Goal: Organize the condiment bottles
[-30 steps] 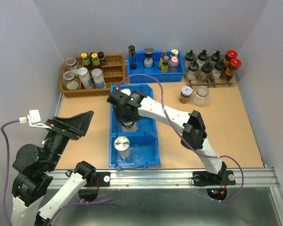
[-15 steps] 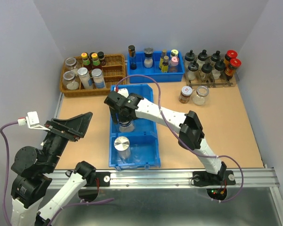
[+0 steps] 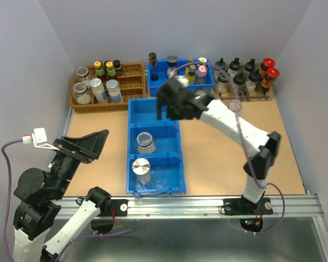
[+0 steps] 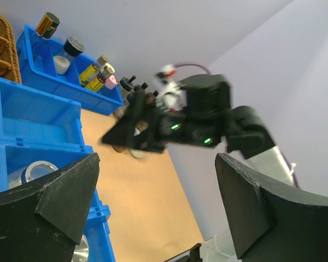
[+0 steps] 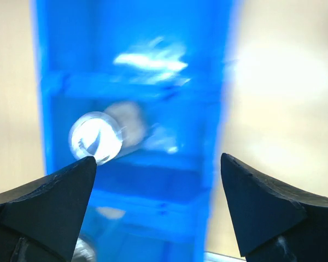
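Motion blur smears the long blue plastic bin [image 5: 126,33] and the clear glass jar [image 5: 95,136] inside it; its contents are unreadable.

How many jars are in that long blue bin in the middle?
2. A clear jar in the middle compartment of the blue bin, a silver-lidded jar in the nearest one. The right arm partly hides the far compartment.

Plain pale lilac-grey walls are closing in the light wooden table [image 3: 208,164] on three sides: the back wall [image 3: 169,27] at 12 o'clock, the left wall [image 3: 22,65] at 9 and the right wall [image 3: 317,54] at 3. Soft, even light is falling across it, leaving only faint shadows. An aluminium rail [image 3: 180,206] is running along the table's 6 o'clock edge, with a dark glossy surface [image 3: 208,240] lying below it.
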